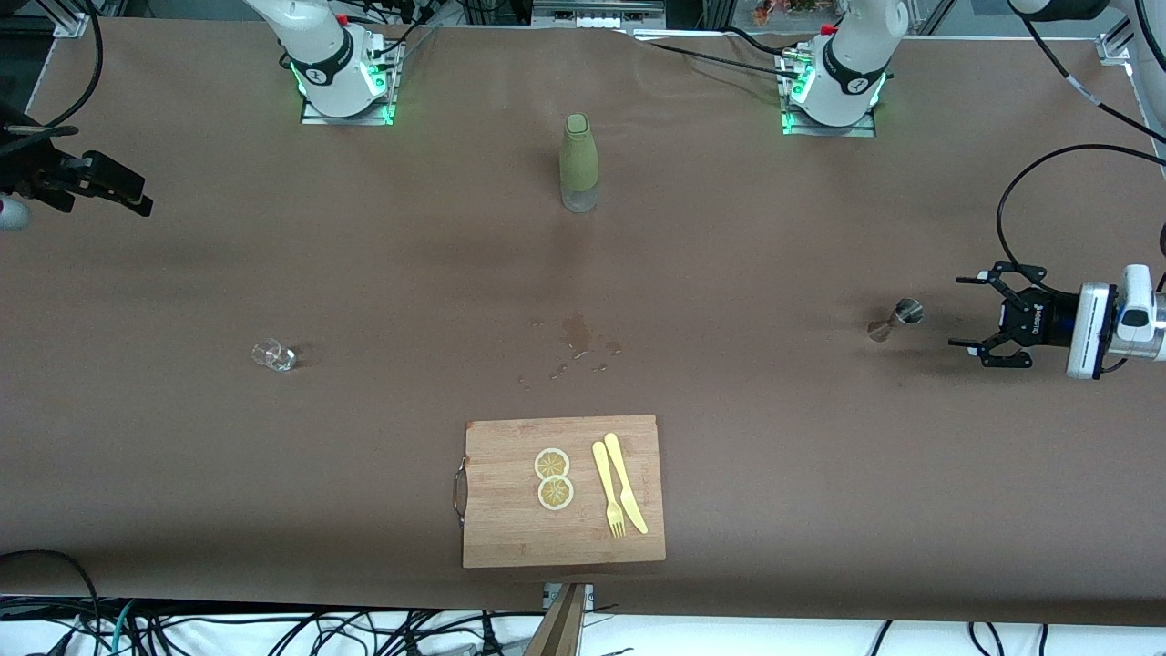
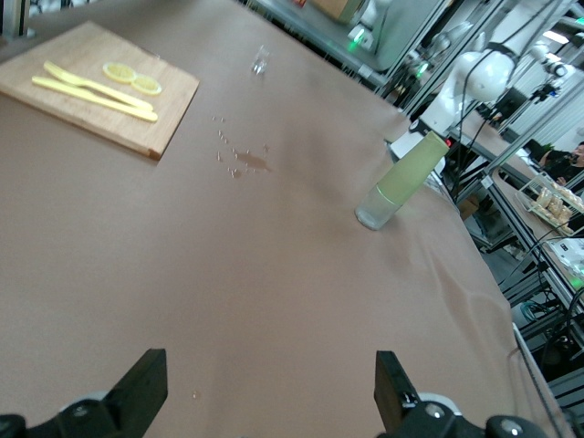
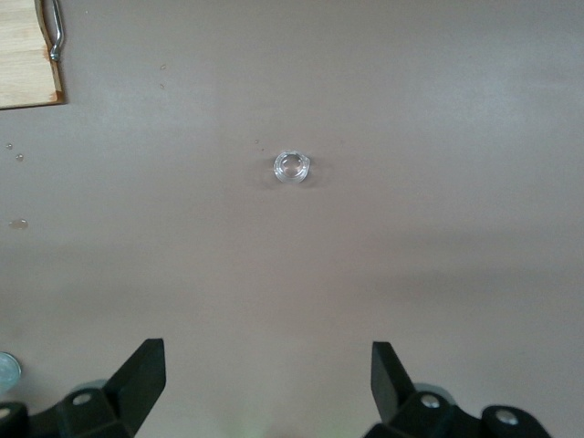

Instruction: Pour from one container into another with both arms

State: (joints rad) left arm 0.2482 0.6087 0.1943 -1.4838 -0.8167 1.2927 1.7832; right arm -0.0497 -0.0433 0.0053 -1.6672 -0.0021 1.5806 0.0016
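Front view shows the left end effector [image 1: 982,314] spread wide and empty, over the tabletop [image 1: 820,456] beside a small metal jigger [image 1: 895,320]. The right end effector [image 1: 127,193], likewise spread and empty, hangs over its own end. A small clear glass [image 1: 273,354] stands toward that end; the green bottle [image 1: 578,162] stands upright between the bases.

A green bottle [image 1: 578,162] with a clear base stands upright and capped on the surface, between the 2 arm bases. A small clear glass [image 1: 273,354] sits upright, mouth up, toward the right arm's end, nearer the front camera than the bottle. A small metal jigger [image 1: 896,320] stands upright toward the left arm's end.
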